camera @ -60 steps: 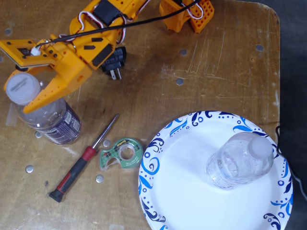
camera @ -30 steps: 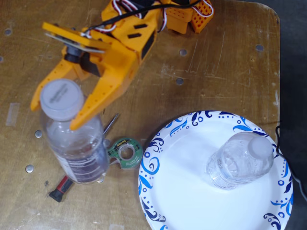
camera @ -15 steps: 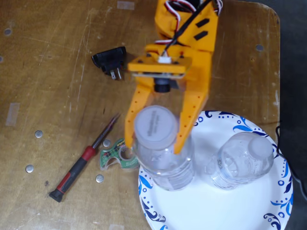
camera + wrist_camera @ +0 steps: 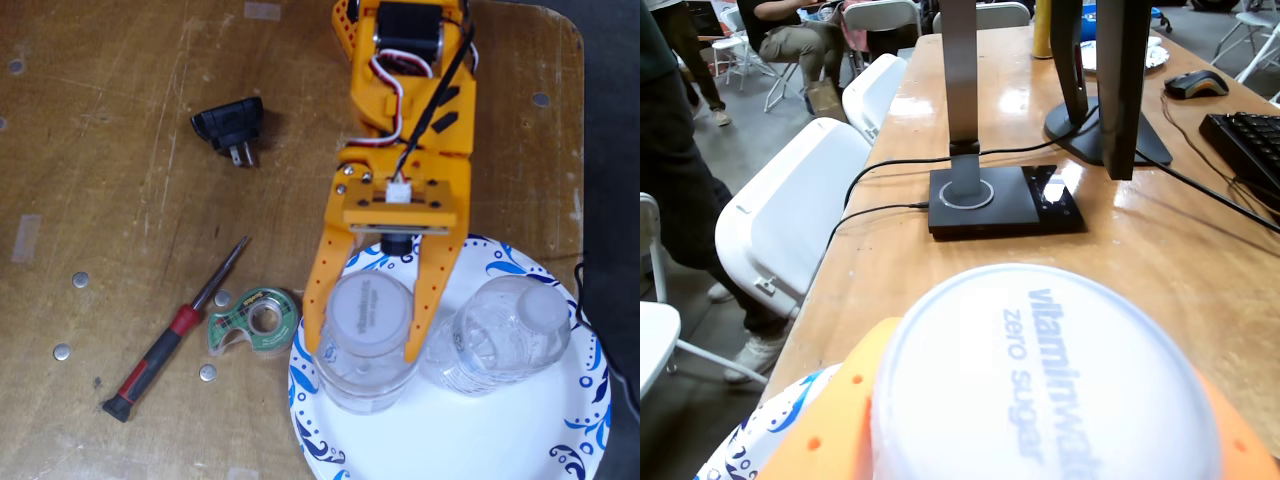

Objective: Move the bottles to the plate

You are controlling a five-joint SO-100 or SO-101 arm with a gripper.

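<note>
1. Plate (image 4: 520,440): round, white, with blue swirls on the rim, lying on the wooden surface (image 4: 110,120) at the lower right of the fixed view. It is the landmark for every entry below.
2. First bottle (image 4: 368,340): clear, with a white cap, standing upright on the left part of the plate. In the wrist view its cap (image 4: 1045,375) fills the lower frame and reads "zero sugar".
3. Second bottle (image 4: 510,335): clear, with a white cap, on the plate just right of the first. Whether the two touch cannot be told.
4. Jaws (image 4: 362,352) of the orange arm: reaching onto the plate from its upper edge, one finger on each side of the first bottle, clamped against it.
5. Tape dispenser (image 4: 255,320): green, on the surface just left of the plate.
6. Screwdriver (image 4: 175,335): red and black handle, further left of the plate, lying at a slant.
7. Plug adapter (image 4: 230,128): black, well up and left of the plate.
</note>
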